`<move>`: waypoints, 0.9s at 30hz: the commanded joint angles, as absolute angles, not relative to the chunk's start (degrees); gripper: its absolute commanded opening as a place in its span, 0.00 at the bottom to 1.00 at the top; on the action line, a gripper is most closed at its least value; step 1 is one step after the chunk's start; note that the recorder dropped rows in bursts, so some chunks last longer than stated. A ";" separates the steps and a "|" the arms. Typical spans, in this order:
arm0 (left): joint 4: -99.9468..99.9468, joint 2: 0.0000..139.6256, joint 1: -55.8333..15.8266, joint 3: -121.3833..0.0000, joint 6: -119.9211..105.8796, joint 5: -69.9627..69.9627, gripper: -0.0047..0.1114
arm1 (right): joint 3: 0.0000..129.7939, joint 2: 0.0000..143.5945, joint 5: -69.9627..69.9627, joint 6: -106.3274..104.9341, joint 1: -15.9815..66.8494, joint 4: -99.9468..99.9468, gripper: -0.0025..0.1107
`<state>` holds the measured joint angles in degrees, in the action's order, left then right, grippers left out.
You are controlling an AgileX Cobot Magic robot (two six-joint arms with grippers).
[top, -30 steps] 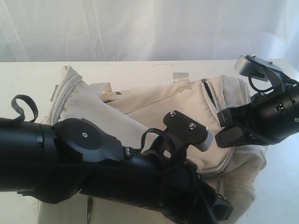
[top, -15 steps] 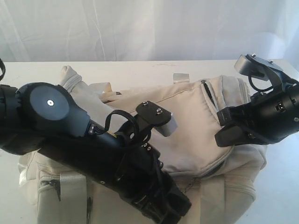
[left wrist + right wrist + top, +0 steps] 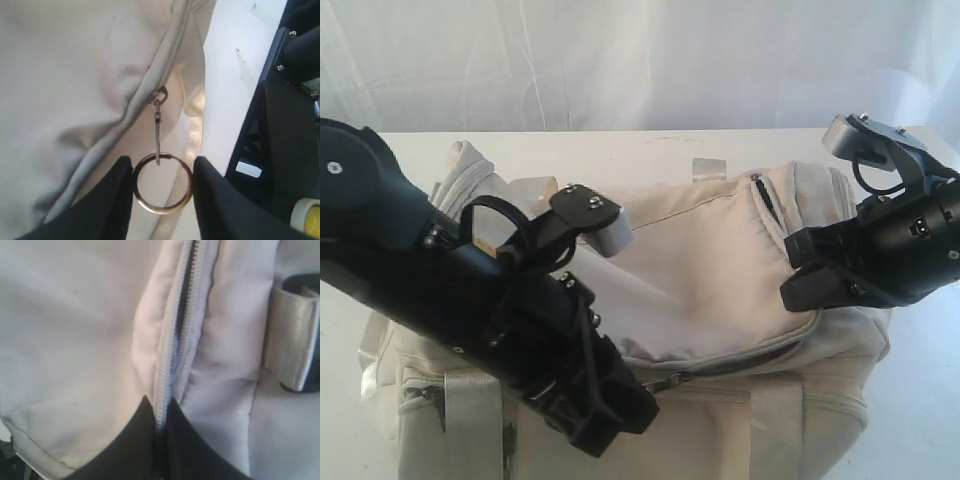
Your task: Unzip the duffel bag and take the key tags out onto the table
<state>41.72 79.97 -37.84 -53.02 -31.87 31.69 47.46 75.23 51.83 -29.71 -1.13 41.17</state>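
The cream duffel bag (image 3: 720, 260) lies across the white table (image 3: 400, 150). In the left wrist view a brass pull ring (image 3: 161, 182) hangs from the zip slider (image 3: 159, 95), and my left gripper (image 3: 162, 185) is shut on that ring, one finger against each side. Seen from outside, the left gripper (image 3: 620, 415) is low on the bag's front, where a dark slit of open zip (image 3: 750, 360) runs off to the right. My right gripper (image 3: 161, 410) is shut on the zip edge at the bag's right end (image 3: 800, 290). The key tags are hidden.
A white curtain hangs behind the table. Pale webbing straps (image 3: 470, 420) cross the bag's front and a grey side loop (image 3: 292, 340) sits by the right gripper. A black frame (image 3: 295, 125) and a tape roll (image 3: 306, 216) stand past the table edge.
My left arm has swung left along the bag's front with the pull ring, and the zip has opened behind it. The right gripper has held still.
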 commanded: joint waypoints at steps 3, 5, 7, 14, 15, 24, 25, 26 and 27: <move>38.07 75.68 -34.35 -52.62 -29.70 38.80 0.04 | 47.32 75.23 51.29 -30.43 -1.07 41.32 0.02; 36.89 74.55 -33.49 -52.62 -29.17 39.98 0.04 | 47.32 75.23 51.29 -30.43 -1.07 41.32 0.02; 34.12 73.31 -32.95 -52.62 -26.89 40.89 0.04 | 47.32 75.23 51.29 -30.43 -1.07 41.32 0.02; 24.82 69.04 -31.15 -52.62 -20.06 43.91 0.04 | 47.32 75.23 51.29 -30.43 -1.07 41.32 0.02; 24.26 68.27 -30.64 -52.62 -19.64 44.89 0.04 | 47.32 75.23 51.29 -30.43 -1.07 41.32 0.02; 17.37 63.05 -25.91 -52.62 -16.24 49.28 0.04 | 47.32 75.23 51.50 -30.55 -1.07 41.32 0.02; 17.05 62.55 -25.36 -52.62 -16.24 49.28 0.04 | 47.32 75.23 51.51 -30.81 -1.07 41.32 0.02; 16.54 61.97 -24.70 -52.62 -16.24 49.28 0.04 | 47.32 75.23 51.51 -30.79 -1.07 41.22 0.02; 15.79 61.38 -24.08 -52.62 -16.24 49.28 0.04 | 47.32 75.23 51.51 -30.79 -1.07 41.11 0.02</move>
<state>17.66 63.28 -25.67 -53.02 -16.98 47.34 47.46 75.23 51.61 -29.94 -1.13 41.17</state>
